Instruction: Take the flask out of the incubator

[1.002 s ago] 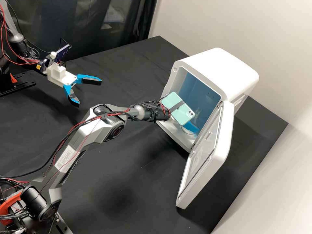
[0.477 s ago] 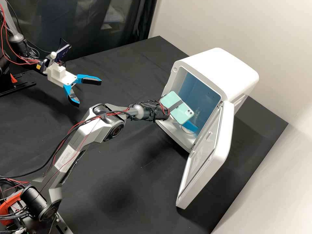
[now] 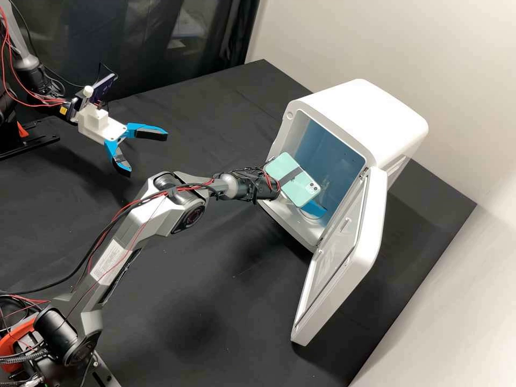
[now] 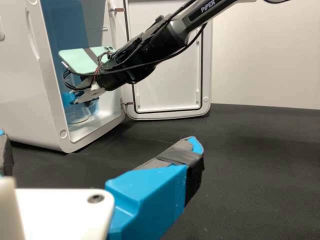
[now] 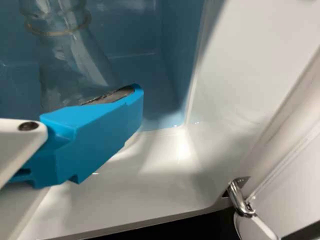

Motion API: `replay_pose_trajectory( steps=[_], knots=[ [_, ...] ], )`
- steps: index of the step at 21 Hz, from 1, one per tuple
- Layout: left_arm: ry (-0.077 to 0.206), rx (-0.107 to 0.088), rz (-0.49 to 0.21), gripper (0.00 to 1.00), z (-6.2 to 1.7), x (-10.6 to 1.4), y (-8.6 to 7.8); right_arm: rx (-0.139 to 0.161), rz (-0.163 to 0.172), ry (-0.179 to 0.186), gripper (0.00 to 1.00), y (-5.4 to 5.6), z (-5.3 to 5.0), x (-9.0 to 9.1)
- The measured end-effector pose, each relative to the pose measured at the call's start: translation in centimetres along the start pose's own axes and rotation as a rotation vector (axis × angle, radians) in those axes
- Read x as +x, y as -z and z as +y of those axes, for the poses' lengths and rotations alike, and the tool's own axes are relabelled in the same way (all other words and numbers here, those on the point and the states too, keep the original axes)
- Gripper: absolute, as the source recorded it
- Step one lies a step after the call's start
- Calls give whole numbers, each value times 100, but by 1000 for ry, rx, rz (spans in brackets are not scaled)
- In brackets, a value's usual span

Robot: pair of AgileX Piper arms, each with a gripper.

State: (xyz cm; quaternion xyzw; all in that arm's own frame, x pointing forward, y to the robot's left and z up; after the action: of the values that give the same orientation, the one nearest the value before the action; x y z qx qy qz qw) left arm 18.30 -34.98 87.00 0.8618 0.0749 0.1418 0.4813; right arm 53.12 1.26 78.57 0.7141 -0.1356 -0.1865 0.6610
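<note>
Right hand [image 3: 312, 208] in incubator [image 3: 376, 123], centre-right, beside flask [image 5: 65, 65]; grip: cannot tell | change: eased slightly up-left | flask inside, withdrawal perhaps beginning | left hand [image 3: 145, 152] wide open, empty, upper left above table [image 3: 215, 301]

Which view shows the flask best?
Right wrist view: the flask sits close up, clear neck and cone plain against the blue back wall of the incubator. Left wrist view shows it small and dim inside the doorway. In the high view the right arm covers most of it.
</note>
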Motion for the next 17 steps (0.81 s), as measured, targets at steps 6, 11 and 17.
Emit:
replay_pose_trajectory(
  steps=[6,11,17],
  knots=[
    [0,0,0,100,0,0,0,-26,-13,-4,0,-60,-42,27],
    [0,0,0,100,0,0,0,-25,-17,-9,0,-69,-43,31],
    [0,0,0,100,0,0,0,-30,-18,-10,0,-76,-49,36]
  ],
)
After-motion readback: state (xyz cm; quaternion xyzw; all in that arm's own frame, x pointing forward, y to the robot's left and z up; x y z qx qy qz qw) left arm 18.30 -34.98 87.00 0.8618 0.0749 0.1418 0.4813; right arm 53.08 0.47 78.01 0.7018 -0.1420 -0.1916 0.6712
